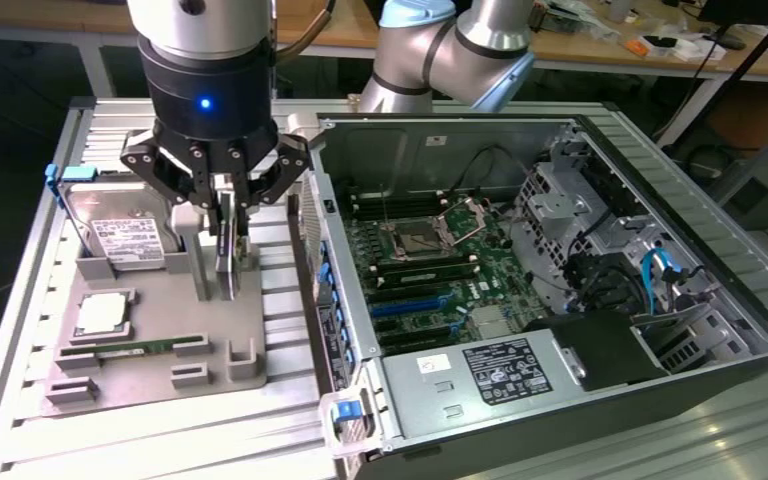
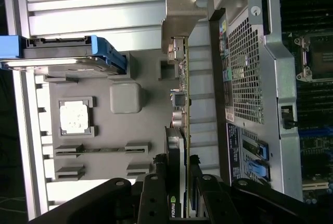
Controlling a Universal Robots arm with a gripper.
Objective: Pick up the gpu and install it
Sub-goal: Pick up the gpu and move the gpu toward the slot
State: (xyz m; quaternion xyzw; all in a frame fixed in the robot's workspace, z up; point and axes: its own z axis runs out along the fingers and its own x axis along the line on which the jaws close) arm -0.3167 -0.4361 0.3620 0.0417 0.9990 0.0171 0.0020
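Now the claw (image 1: 228, 207) pinches the gpu (image 1: 231, 262) by its upper edge, with the card held on edge above the gray tray (image 1: 177, 315). Lifting straight and level helps avoid snagging the tray's slot.

The arm (image 1: 204, 60) is cut off by the top edge of the exterior view. The jaws close on the gpu (image 1: 232, 268) and cover its upper part. The card is held edge-on, so its faces are hidden. In the wrist view the dark links of the jaws hide the near end of the gpu (image 2: 182, 104). The print on the hard drive (image 1: 117, 228) label and on the power supply (image 1: 498, 365) sticker is too small to read. The bottom edge of the exterior view cuts the computer case (image 1: 704, 210).
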